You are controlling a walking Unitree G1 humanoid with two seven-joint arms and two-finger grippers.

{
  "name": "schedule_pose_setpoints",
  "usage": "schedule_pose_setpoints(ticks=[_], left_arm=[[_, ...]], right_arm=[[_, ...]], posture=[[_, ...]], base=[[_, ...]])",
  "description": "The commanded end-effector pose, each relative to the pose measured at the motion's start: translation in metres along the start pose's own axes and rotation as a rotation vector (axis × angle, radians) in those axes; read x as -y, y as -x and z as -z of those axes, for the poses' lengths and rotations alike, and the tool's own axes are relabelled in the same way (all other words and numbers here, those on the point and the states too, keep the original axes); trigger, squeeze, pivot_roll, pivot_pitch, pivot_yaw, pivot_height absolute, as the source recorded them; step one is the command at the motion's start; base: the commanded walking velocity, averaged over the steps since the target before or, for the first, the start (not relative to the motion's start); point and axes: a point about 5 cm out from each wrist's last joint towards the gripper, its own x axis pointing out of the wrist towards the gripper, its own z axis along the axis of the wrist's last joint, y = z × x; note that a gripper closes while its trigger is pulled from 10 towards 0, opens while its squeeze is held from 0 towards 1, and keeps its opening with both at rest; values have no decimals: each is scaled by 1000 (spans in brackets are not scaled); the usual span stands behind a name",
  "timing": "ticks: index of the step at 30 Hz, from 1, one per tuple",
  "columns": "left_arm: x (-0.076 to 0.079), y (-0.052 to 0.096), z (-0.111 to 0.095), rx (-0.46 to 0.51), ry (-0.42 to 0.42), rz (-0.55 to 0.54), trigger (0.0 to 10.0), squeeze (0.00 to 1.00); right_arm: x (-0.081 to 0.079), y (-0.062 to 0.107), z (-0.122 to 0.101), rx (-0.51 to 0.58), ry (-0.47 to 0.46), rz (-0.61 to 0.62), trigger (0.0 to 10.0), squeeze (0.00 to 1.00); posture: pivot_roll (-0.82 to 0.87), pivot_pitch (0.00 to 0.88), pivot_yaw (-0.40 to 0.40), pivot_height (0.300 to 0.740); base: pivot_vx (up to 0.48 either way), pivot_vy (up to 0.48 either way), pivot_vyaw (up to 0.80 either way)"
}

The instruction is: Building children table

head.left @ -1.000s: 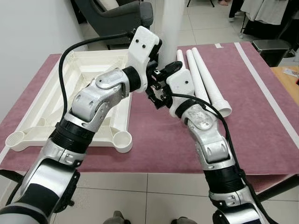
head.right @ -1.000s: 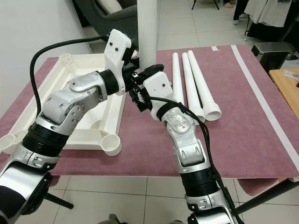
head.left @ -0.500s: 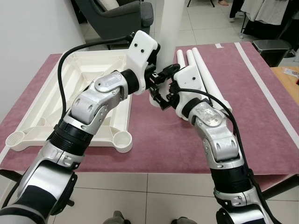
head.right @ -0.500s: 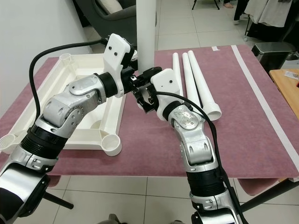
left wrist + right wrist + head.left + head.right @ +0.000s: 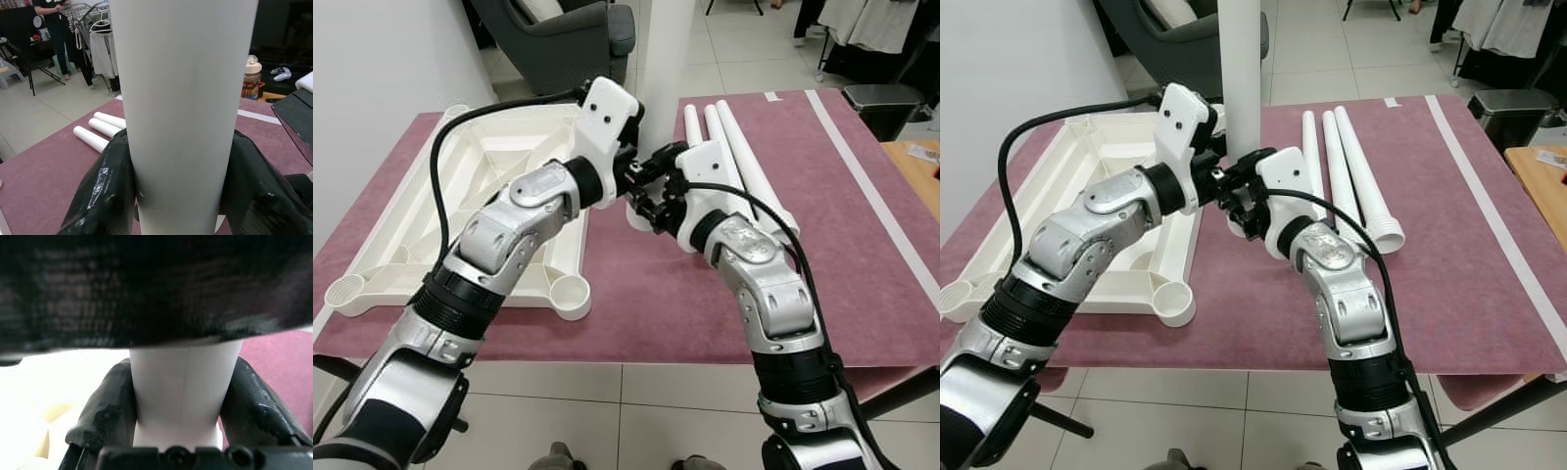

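Both hands grip one tall white plastic tube leg [image 5: 1239,73] that is held upright above the maroon-covered bench [image 5: 1469,284]: the left hand [image 5: 178,196] is clenched around it, a black finger [image 5: 105,188] pressed to each side, and the right hand [image 5: 178,428] clasps the same leg just below, its fingers [image 5: 105,404] tight on the shaft above the flared foot. That foot hangs above the bench right beside the near right edge of the upturned white plastic tabletop tray [image 5: 1097,162], which lies on the robot's left with round corner sockets [image 5: 1173,305] facing up. To the right, three more white tube legs [image 5: 1351,176] lie flat side by side. Past the bench stand a dark grey armchair [image 5: 558,34] and, far right, a grey bin [image 5: 886,103]
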Motion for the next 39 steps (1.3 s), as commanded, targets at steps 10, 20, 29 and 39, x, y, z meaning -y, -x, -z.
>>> schedule_pose_setpoints(ticks=[10, 20, 29, 39], left_arm=[[24, 5, 12, -1, 61, 264, 10000, 1000], [11, 35, -7, 139, 200, 220, 10000, 0], [-12, 85, 11, -56, 53, 120, 10000, 0], [-28, 135, 57, -472, -116, 243, 10000, 0]], right_arm=[[1, 3, -12, 38, 25, 14, 0, 0], [13, 7, 7, -27, 29, 135, 10000, 0], [28, 17, 24, -62, 25, 246, 10000, 0], [23, 22, 18, -8, 4, 224, 10000, 0]], posture=[[-43, 31, 89, 740], [-35, 47, 75, 740], [-8, 60, 69, 740], [22, 76, 52, 740]], base=[[0, 0, 0], [0, 0, 0], [0, 0, 0], [0, 0, 0]])
